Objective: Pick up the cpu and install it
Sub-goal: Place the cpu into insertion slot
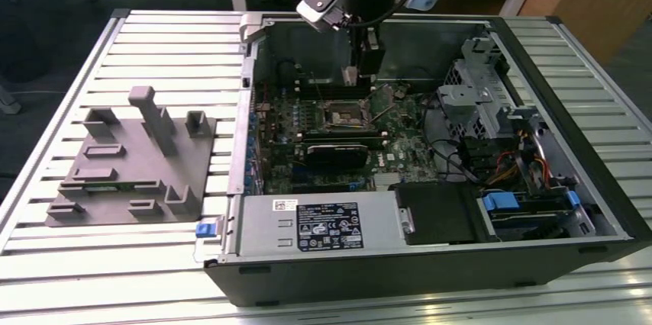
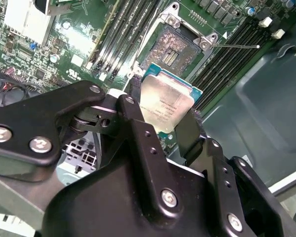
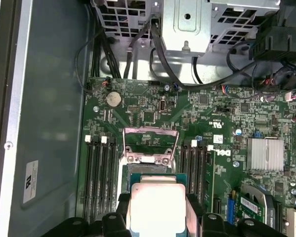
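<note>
- The black two-fingered gripper [image 1: 352, 73] on the arm hangs inside the open dark computer case [image 1: 570, 218], towards its far side in the exterior view.
- Its fingers [image 2: 190, 131] are clamped on opposite edges of the small flat square cpu with a pale silvery metal top [image 2: 165, 106]. In both wrist views the chip sits squarely between the two black pads, its metal face turned to the cameras.
- The cpu [image 1: 350, 75] is carried clear of the green motherboard [image 1: 408, 146] and touches nothing but the pads.
- The dark square socket [image 2: 180, 47] lies open, its contact field bare. The thin metal load frame [image 3: 150, 143] is swung up out of the way.
- The relation that matters: the socket [image 1: 344, 115] lies below the chip and to its near side in the exterior view. The chip therefore looks offset from the seat rather than straight over it.
- In the first wrist view the cpu [image 3: 155, 207] has its edges roughly parallel to the socket's, so little turning seems needed.
- Black memory slots [image 3: 101, 173] flank the socket on both sides.
- A grey moulded fixture [image 1: 133, 161] stands on the slatted table at the exterior view's left, well apart from the case.
</note>
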### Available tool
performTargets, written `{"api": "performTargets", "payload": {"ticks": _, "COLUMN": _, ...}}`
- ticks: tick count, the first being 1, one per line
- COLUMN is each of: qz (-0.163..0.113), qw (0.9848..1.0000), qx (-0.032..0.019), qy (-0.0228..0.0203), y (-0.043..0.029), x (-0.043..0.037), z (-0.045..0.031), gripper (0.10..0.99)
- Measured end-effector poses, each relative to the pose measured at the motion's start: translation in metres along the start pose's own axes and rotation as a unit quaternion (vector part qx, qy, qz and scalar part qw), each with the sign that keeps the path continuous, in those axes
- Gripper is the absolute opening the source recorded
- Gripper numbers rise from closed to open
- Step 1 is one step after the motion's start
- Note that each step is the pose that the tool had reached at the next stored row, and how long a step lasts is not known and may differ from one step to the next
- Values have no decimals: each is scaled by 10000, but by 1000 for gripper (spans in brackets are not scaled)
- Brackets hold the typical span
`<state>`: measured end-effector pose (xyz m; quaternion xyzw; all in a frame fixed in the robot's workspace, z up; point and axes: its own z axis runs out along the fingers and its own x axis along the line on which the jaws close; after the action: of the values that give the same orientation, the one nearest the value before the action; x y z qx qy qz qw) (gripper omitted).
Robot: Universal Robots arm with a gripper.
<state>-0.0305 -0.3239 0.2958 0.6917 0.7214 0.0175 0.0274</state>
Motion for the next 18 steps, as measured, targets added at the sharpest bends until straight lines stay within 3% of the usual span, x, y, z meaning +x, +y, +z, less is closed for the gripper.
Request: {"api": "performTargets", "payload": {"ticks": 18, "qz": 0, "qw": 10000, "qx": 0, "qy": 0, "y": -50, "x": 5, "z": 225, "gripper": 529}}
